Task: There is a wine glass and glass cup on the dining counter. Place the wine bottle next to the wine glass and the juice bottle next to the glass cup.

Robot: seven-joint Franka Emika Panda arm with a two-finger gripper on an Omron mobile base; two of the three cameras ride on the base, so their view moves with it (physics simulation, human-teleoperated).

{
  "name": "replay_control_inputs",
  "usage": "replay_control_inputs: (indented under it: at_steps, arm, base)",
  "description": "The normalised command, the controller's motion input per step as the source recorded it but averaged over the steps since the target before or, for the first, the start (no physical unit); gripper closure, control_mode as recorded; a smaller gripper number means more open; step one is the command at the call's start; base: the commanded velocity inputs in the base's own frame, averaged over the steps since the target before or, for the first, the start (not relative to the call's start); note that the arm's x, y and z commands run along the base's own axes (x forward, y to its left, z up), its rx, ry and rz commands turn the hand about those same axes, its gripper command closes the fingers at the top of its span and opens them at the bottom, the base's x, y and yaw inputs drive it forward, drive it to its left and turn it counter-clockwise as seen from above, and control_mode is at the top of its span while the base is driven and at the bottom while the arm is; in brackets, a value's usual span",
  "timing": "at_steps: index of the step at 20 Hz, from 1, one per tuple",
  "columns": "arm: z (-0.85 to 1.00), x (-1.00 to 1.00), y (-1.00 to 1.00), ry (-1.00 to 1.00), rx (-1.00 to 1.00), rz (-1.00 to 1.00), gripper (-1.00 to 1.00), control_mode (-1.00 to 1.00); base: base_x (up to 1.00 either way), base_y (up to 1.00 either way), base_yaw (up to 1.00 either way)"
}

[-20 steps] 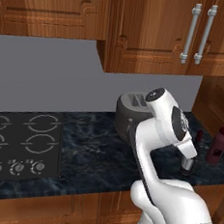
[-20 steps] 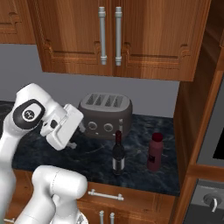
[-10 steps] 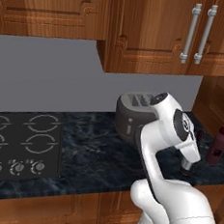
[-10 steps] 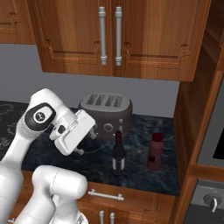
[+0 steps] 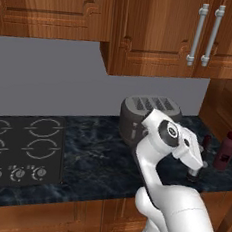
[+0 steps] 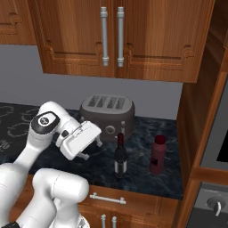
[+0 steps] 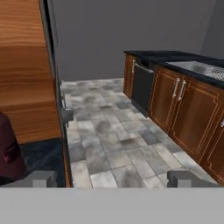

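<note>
The near-black wine bottle with a pale label stands near the front of the marbled counter. The slim red juice bottle stands to its right. My gripper hangs open just left of the wine bottle, holding nothing. In the left base view the gripper covers most of the wine bottle, and the juice bottle is beyond it. In the hand view the gripper is wide apart, a dark-red bottle body, probably the juice bottle, sits at the left, and the dining counter lies across the floor. The wine glass and glass cup are out of view.
A steel toaster stands behind the gripper and bottles. A stove top lies at the counter's left. A wooden cabinet side closes the counter at the right, near the juice bottle. A steel sink is set in the dining counter.
The arm has swung right and lowered toward the wine bottle, bringing the gripper close beside it. The jaws have stayed open. Both bottles have not moved.
</note>
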Motion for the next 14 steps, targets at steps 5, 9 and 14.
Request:
replay_control_inputs:
  at_steps: [5,9,14]
  arm:
    - [-0.08,0.14,-0.10,0.16,-0.06,-0.01,-1.00,-1.00]
    - [-0.02,0.11,-0.01,0.03,-0.02,0.05,-1.00,-1.00]
    - [-0.04,0.14,-0.03,0.00,-0.01,0.11,-1.00,-1.00]
  base:
    - [0.00,0.00,0.00]
    - [0.00,0.00,0.00]
    - [0.00,0.00,0.00]
